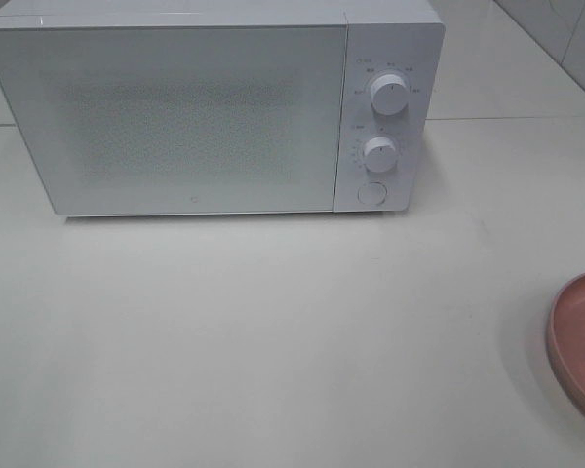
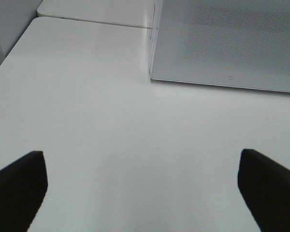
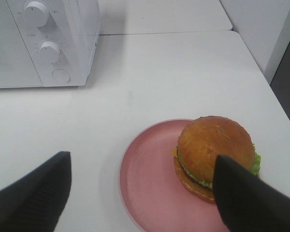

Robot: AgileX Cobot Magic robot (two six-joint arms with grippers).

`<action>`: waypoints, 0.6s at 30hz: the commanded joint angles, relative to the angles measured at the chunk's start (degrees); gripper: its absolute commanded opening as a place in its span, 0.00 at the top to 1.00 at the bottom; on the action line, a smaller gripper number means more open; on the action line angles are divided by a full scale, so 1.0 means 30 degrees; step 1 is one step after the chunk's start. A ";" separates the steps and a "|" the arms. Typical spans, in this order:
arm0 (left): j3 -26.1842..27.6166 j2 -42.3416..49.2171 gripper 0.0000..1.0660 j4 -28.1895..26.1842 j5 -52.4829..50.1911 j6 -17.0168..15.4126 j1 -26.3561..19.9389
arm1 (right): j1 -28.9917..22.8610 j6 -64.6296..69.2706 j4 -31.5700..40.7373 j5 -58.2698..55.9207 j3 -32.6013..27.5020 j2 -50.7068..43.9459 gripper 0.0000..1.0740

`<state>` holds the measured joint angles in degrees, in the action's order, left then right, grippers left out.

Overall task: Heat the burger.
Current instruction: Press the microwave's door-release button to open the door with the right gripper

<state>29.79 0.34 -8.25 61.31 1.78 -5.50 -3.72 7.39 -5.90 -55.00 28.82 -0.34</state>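
While the white microwave oven (image 1: pixel 195 117) stands shut on the white desk (image 1: pixel 273 341), the glossy golden-brown burger (image 3: pixel 215 152) sits off-centre on a round pink plate (image 3: pixel 150 183). The right claw (image 3: pixel 141 164) hangs above it, jaws wide and empty. The left claw (image 2: pixel 140 164) gapes over the desk.

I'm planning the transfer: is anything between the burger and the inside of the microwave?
Yes: the microwave door is shut, so the cavity is closed off. The table between the burger on its pink plate and that door shows nothing else in the way.
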 commanded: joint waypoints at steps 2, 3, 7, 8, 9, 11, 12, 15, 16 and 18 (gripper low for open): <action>-0.0076 0.0286 0.06 -0.0115 -0.0038 -0.0038 -0.0095 | 0.0057 -0.0248 -0.0153 0.1184 0.0745 0.0420 0.29; -0.0076 0.0286 0.06 -0.0115 -0.0038 -0.0038 -0.0095 | 0.0057 -0.0248 -0.0153 0.1184 0.0745 0.0420 0.29; -0.0076 0.0286 0.06 -0.0115 -0.0038 -0.0038 -0.0095 | 0.0057 -0.0248 -0.0210 0.2177 0.0879 0.1566 0.29; -0.0076 0.0286 0.06 -0.0115 -0.0038 -0.0038 -0.0095 | 0.0057 -0.0248 -0.0210 0.2177 0.0879 0.1566 0.29; -0.0076 0.0286 0.06 -0.0115 -0.0038 -0.0038 -0.0095 | 0.0057 -0.0248 -0.0210 0.2693 0.0879 0.2139 0.29; -0.0076 0.0286 0.06 -0.0115 -0.0038 -0.0038 -0.0095 | 0.0057 -0.0248 -0.0210 0.3132 0.0879 0.2674 0.29; -0.0076 0.0286 0.06 -0.0115 -0.0038 -0.0038 -0.0095 | 0.0057 -0.0248 -0.0210 0.3361 0.0879 0.2941 0.29; -0.0076 0.0286 0.06 -0.0115 -0.0038 -0.0038 -0.0095 | 0.0057 -0.0248 -0.0210 0.4526 0.0879 0.3896 0.29; -0.0076 0.0286 0.06 -0.0115 -0.0038 -0.0038 -0.0095 | 0.0057 -0.0248 -0.0210 0.4526 0.0879 0.3896 0.29; -0.0076 0.0286 0.06 -0.0115 -0.0038 -0.0038 -0.0095 | 0.0057 -0.0248 -0.0191 0.5424 0.0859 0.4756 0.29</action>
<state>29.79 0.34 -8.25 61.31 1.78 -5.50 -3.72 7.39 -6.30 -41.83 31.05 12.03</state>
